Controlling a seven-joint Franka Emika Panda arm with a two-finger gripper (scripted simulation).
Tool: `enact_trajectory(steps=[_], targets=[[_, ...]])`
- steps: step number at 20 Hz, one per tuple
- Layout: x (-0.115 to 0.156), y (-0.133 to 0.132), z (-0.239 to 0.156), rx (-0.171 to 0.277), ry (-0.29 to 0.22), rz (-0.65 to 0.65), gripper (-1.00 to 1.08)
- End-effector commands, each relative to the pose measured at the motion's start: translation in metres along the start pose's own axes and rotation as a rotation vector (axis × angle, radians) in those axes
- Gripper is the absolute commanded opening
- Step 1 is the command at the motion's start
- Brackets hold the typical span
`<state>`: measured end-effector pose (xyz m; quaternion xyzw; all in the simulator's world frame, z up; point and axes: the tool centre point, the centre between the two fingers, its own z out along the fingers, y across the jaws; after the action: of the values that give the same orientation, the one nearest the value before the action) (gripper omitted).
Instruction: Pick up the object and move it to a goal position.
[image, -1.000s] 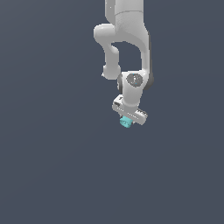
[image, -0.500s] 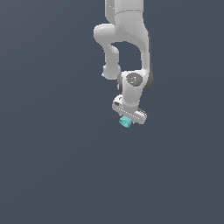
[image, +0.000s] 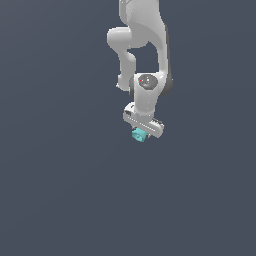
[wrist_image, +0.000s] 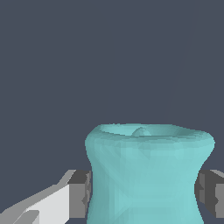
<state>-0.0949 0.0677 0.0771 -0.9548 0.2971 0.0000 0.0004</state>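
I see a white arm (image: 142, 35) built of smooth, rounded links with bulbous joints. The wrist joint carries a grey circular cap (image: 146, 81) bearing small red marks. The gripper (image: 141, 131) has a white crossbar body; its fingers (wrist_image: 81, 192) end in dark grey pads.

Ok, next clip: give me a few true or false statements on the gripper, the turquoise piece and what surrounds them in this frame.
1. The turquoise object sits between the gripper's fingers. True.
2. The gripper is wide open with nothing in it. False: it is closed on the object, a finger at each side.
3. The object's rim flares wider than its waist. True.
4. The object is red. False: it is turquoise.
5. In the exterior view, the object shows just below the white gripper body. True.
6. Several other items lie around the gripper. False: only plain dark background shows.
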Motion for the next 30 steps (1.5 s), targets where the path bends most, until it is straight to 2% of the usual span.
enact_trajectory(steps=[1, 7, 30], targets=[[0.005, 0.010, -0.016, 0.001, 0.001, 0.001, -1.00], [0.022, 0.042, -0.066, 0.002, 0.000, 0.001, -1.00], [0.103, 0.185, -0.296, 0.001, -0.001, 0.003, -1.00]])
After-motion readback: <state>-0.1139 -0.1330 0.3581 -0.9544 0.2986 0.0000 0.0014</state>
